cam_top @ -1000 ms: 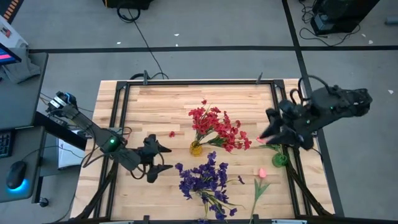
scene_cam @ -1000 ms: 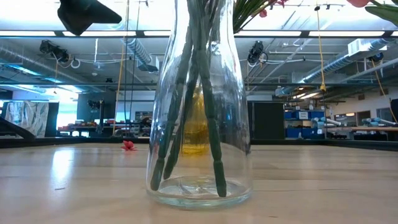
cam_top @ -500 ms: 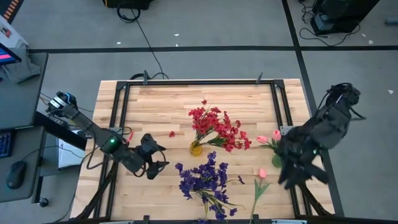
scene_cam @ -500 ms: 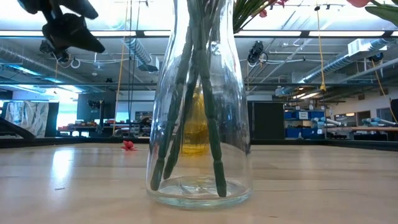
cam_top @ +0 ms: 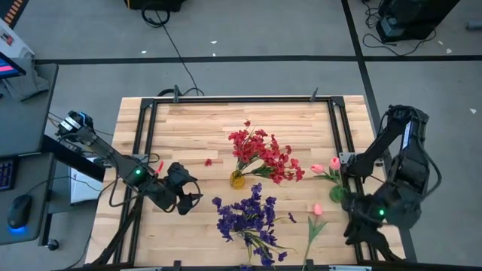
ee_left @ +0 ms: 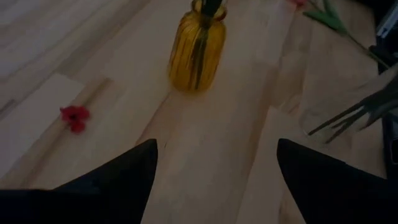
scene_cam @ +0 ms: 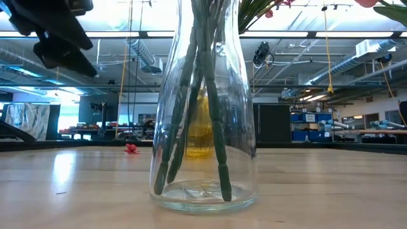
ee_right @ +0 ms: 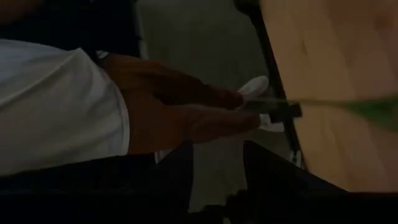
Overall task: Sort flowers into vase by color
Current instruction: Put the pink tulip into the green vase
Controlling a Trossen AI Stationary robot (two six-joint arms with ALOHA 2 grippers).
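- You have the red flowers (cam_top: 261, 154) standing in the yellow vase (cam_top: 238, 179) at the middle of the table (cam_top: 196, 124); the purple flowers (cam_top: 247, 217) stand in the clear vase (scene_cam: 205, 127) nearer the front edge.
- Two pink tulips sit in the green vase (cam_top: 338, 193) at the right edge; another pink tulip (cam_top: 316, 211) lies on the wood just left of it.
- A loose red bloom (ee_left: 74, 116) lies left of the yellow vase.
- You will find no readable writing on any of these.
- Your left gripper (cam_top: 192, 197) hovers over the table left of the purple flowers, fingers spread wide, holding nothing.
- Your right gripper (cam_top: 361, 226) is off the table's front right corner; its wrist view shows a person's hand (ee_right: 180, 109) close by, fingers parted with nothing visibly between them.
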